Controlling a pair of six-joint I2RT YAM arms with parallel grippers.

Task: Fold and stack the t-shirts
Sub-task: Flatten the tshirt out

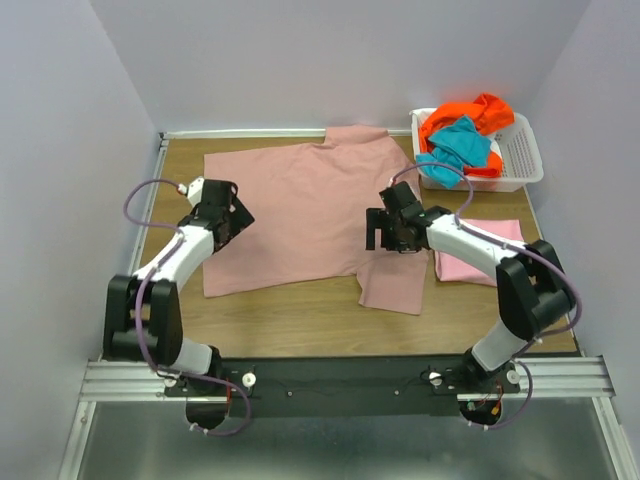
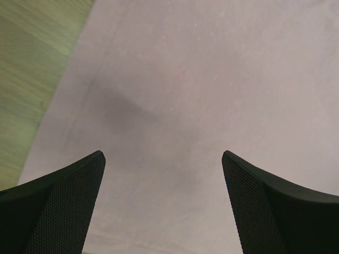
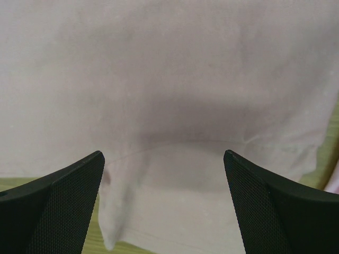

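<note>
A large dusty rose t-shirt (image 1: 300,205) lies spread flat across the middle of the table. One sleeve (image 1: 392,285) points toward the near edge. My left gripper (image 1: 238,216) hovers open over the shirt's left side; its wrist view shows only smooth fabric (image 2: 201,84) between the wide-apart fingers (image 2: 63,206). My right gripper (image 1: 385,242) is open above the shirt's right side, just over the sleeve seam (image 3: 175,201), and holds nothing. A folded light pink t-shirt (image 1: 482,255) lies on the table at the right, partly under the right arm. Orange (image 1: 478,112) and teal (image 1: 458,145) t-shirts are heaped in the basket.
A white slotted basket (image 1: 522,160) stands at the back right corner. Bare wooden table (image 1: 280,315) runs along the near edge and at the far left (image 2: 26,63). Lilac walls close in the back and both sides.
</note>
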